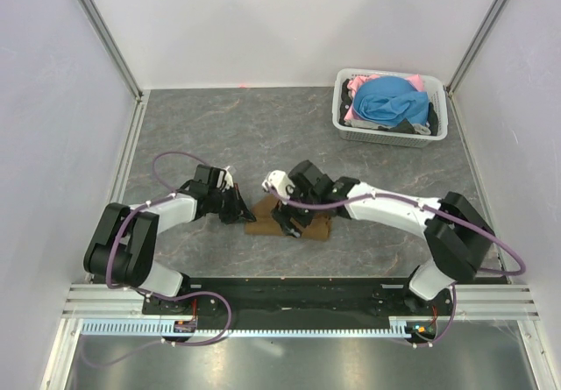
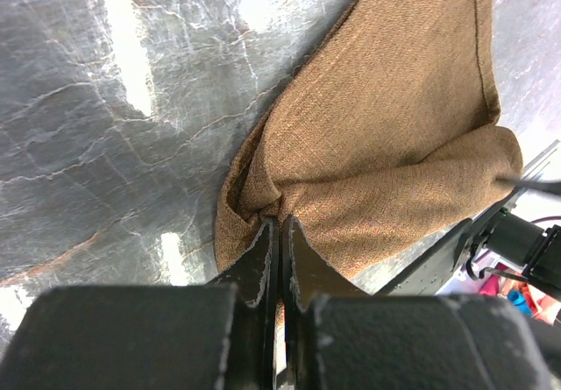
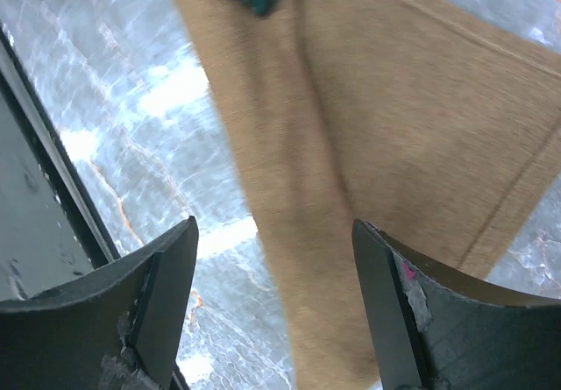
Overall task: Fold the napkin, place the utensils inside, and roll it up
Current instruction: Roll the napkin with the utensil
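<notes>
The left gripper (image 2: 280, 229) is clenched tight on the napkin (image 2: 394, 145), its two fingers pressed together with a gathered fold of brown cloth pinched at their tips. From that pinch the cloth bunches and spreads away in a rumpled, folded-over shape, with a stitched hem running along one side. The right gripper (image 3: 276, 272) stands released: its jaws are wide apart above the napkin (image 3: 394, 127), with cloth and a bit of worktop showing between them and nothing grasped.

From the overhead camera, the napkin (image 1: 262, 222) lies close to the near edge of the worktop (image 1: 219, 136), roughly midway between its left and right edges. It is a small, crumpled brown patch, partly covered by the right arm's wrist. The left gripper (image 1: 237, 206) is at its left end and the right gripper (image 1: 289, 221) is over its middle, so both arms reach inward toward each other.

The worktop is dark grey with pale veining, like stone. Well apart from the napkin, in the far right corner, sits a white slatted basket (image 1: 391, 137). It is heaped with a blue garment (image 1: 390, 101) and a bit of pink cloth (image 1: 358, 83) at its far left side.
</notes>
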